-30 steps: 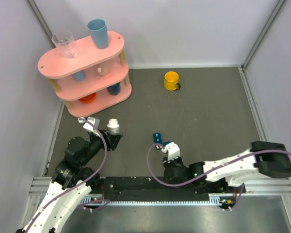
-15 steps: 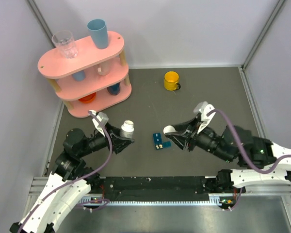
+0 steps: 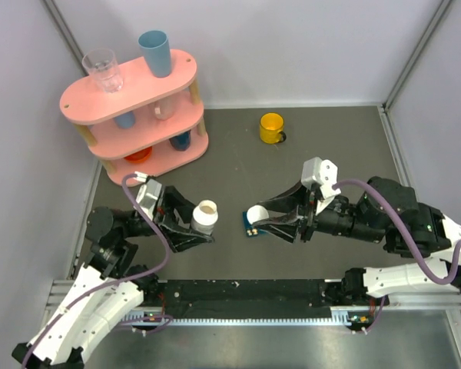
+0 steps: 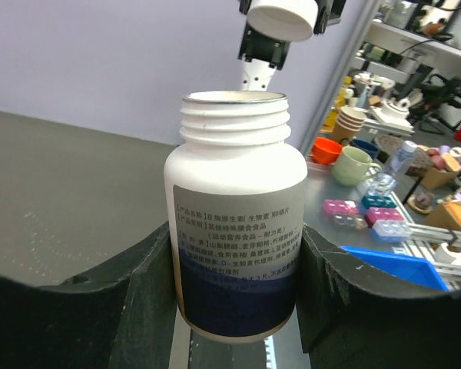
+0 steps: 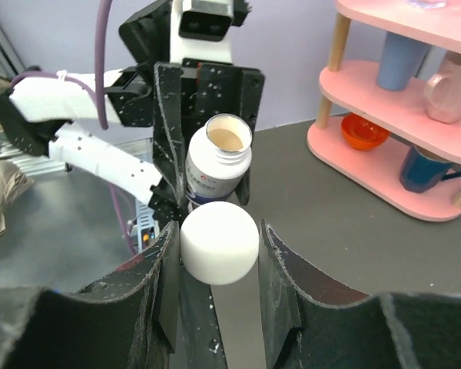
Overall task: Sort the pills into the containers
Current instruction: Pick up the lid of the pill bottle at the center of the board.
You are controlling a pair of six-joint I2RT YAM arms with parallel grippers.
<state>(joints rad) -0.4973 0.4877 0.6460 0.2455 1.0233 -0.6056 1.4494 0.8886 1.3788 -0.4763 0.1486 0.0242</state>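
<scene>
- The counter (image 3: 330, 154) is dark grey and flat, with a few tiny pale specks on it.
- Plain light purple walls (image 3: 292, 46) stand around it on three sides.
- A pink shelf (image 3: 138, 88) with three levels stands in the upper left of the top view. A clear glass (image 3: 102, 69) and a blue cup (image 3: 154, 52) stand on its top level.
- A yellow mug (image 3: 271, 127) stands alone in the upper middle of the counter, well apart from both arms.
- In the left wrist view, past the counter on the right, there is a messy room with cups and small boxes.
- The left gripper (image 3: 198, 227) is partly closed and squeezes a white bottle (image 4: 234, 200) between its two black fingers. The bottle stands up straight. Its top is open, and a grey and blue label goes around it.
- The right gripper (image 3: 273, 217) is partly closed too and holds a round white cap (image 5: 219, 241) between its fingers. The cap is off the bottle and just beside it, and the two do not touch.
- The two grippers face each other in the lower middle of the top view.
- The pill box (image 3: 250, 227) is small and dark teal. It lies on the counter between the two grippers, right under the cap, which hides part of it. I cannot tell if its little lids are open.
</scene>
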